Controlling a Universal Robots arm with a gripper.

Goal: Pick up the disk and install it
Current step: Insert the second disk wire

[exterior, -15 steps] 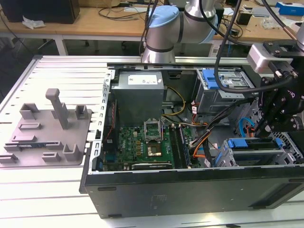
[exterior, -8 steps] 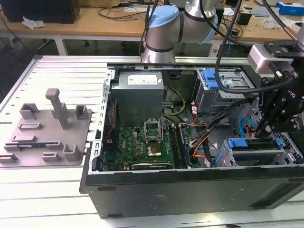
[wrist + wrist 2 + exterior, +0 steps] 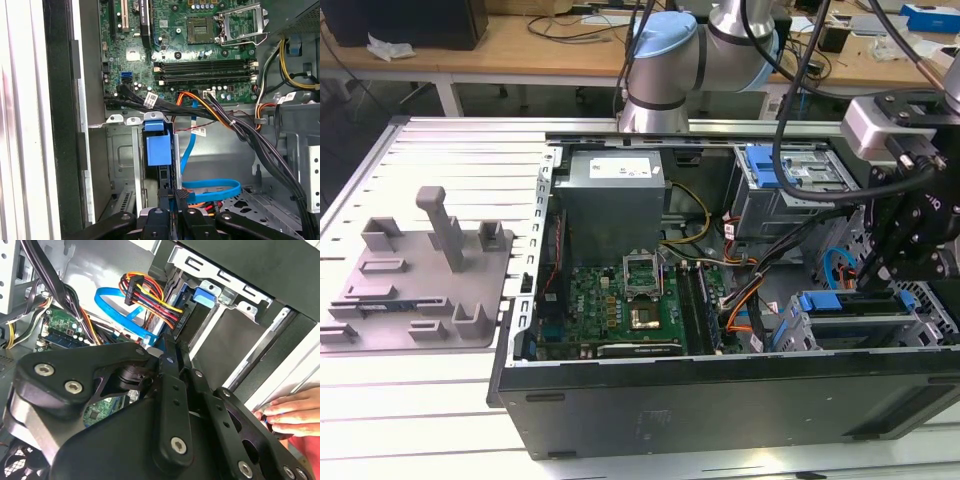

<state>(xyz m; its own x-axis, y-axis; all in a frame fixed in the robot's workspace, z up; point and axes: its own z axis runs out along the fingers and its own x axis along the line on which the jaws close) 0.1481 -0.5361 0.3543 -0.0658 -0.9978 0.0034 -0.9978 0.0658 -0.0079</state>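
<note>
The open computer case (image 3: 720,400) lies on its side on the table. The disk (image 3: 157,150) stands on edge in the drive cage (image 3: 850,320) at the case's corner on the exterior view's right, its blue carrier frame (image 3: 860,300) showing. My gripper (image 3: 172,196) reaches down into that cage and is shut on the disk's thin end. In the second wrist view one finger (image 3: 172,370) runs along the slot beside the cage's metal wall (image 3: 235,335). Most of the disk's body is hidden by the cage.
A person's hand (image 3: 292,412) is beyond the case, away from the gripper. A blue data cable (image 3: 210,187) and bundled power cables (image 3: 220,112) cross beside the cage. Farther off are the motherboard (image 3: 620,300), a grey power supply box (image 3: 615,195), a second cage (image 3: 785,170) and a grey fixture tray (image 3: 420,270).
</note>
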